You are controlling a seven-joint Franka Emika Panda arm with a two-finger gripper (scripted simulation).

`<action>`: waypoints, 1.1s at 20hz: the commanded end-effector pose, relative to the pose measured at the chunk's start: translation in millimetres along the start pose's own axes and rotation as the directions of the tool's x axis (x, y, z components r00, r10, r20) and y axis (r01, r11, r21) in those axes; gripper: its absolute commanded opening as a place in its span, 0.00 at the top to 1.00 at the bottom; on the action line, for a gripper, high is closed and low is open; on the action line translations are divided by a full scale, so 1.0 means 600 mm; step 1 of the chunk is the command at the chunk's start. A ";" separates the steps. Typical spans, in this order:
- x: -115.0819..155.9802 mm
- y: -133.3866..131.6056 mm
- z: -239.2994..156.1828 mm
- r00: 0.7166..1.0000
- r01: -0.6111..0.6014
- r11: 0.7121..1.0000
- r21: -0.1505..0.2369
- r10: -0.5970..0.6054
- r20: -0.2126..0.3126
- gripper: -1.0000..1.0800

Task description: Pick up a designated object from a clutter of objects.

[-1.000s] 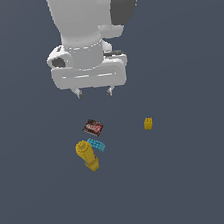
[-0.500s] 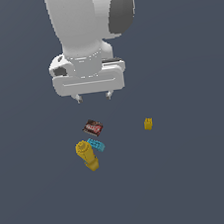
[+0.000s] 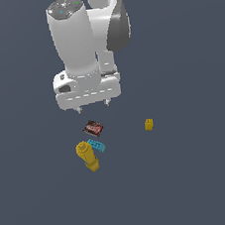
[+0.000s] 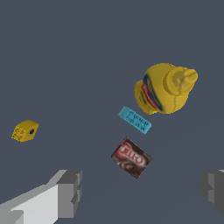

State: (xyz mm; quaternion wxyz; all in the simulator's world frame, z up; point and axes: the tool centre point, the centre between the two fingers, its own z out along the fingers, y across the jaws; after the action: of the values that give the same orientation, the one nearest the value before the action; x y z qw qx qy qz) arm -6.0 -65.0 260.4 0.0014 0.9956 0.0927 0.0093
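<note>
Inspecting, largest item first:

Arm: white Franka Panda hanging over the clutter in the exterior view, wrist pointed down at the tabletop [image 3: 203, 183].

Hand: hand [image 3: 92, 106] empty, fingers spread wide. In the wrist view the two fingers [image 4: 70, 192] sit at opposite sides of the picture with the box in the gap between them. Nothing is touched; the hand stands above the items.

Mustard bottle: yellow mustard bottle [image 3: 87, 156], tallest item, cap visible in the wrist view [image 4: 166, 87]. Not the target.

Designated object, location: small dark box [image 3: 93, 128] lying flat on the tabletop, below the hand, just beside the cyan brick and near the mustard bottle. Touching the brick or not: not touching.

Designated object, appearance: flat rectangle [image 4: 131, 158], dark brown-black faces, red label with white lettering on the upward face; lettering reads JELL-O. Sits turned at an angle to the fingers' line.

Designated object, handling (judgement): likely light and stiff, a carton; smooth faces could slip. Low profile leaves little side height to grip. Best hold is across the shorter width, fingers on the two long edges, wrist turned to match the box's angle. Brick nearby limits clearance on that side.

Cyan brick: cyan toy brick [image 3: 96, 146], studded, between box and bottle.

Yellow block: tiny yellow block [image 3: 149, 124], well apart on the exterior view's right.
</note>
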 end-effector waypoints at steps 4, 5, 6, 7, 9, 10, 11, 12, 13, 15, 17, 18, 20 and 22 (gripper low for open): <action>-0.009 0.012 0.049 0.992 0.124 0.992 0.001 -0.124 0.002 0.04; -0.011 0.014 0.058 0.989 0.146 0.989 0.001 -0.146 0.003 0.04; -0.013 0.016 0.067 0.986 0.169 0.986 0.001 -0.169 0.003 0.04; -0.015 0.018 0.076 0.982 0.191 0.982 0.002 -0.191 0.004 0.04; -0.019 0.021 0.093 0.972 0.235 0.972 0.002 -0.235 0.004 0.04; -0.022 0.023 0.102 0.967 0.256 0.967 0.003 -0.256 0.005 0.04; -0.024 0.025 0.110 0.961 0.278 0.961 0.003 -0.278 0.005 0.04; -0.027 0.027 0.119 0.954 0.300 0.954 0.003 -0.300 0.005 0.04; -0.030 0.028 0.127 0.947 0.321 0.947 0.004 -0.321 0.006 0.04; -0.036 0.031 0.144 0.932 0.363 0.932 0.004 -0.363 0.006 0.04; -0.042 0.035 0.161 0.914 0.405 0.914 0.005 -0.405 0.007 0.04; -0.045 0.036 0.169 0.905 0.425 0.905 0.006 -0.425 0.007 0.04; -0.052 0.039 0.185 0.885 0.465 0.885 0.007 -0.465 0.008 0.04; -0.059 0.041 0.201 0.863 0.505 0.863 0.008 -0.505 0.008 0.04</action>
State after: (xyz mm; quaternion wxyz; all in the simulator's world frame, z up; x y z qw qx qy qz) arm -31.2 -94.2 146.5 0.0015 0.9428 0.3332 0.0037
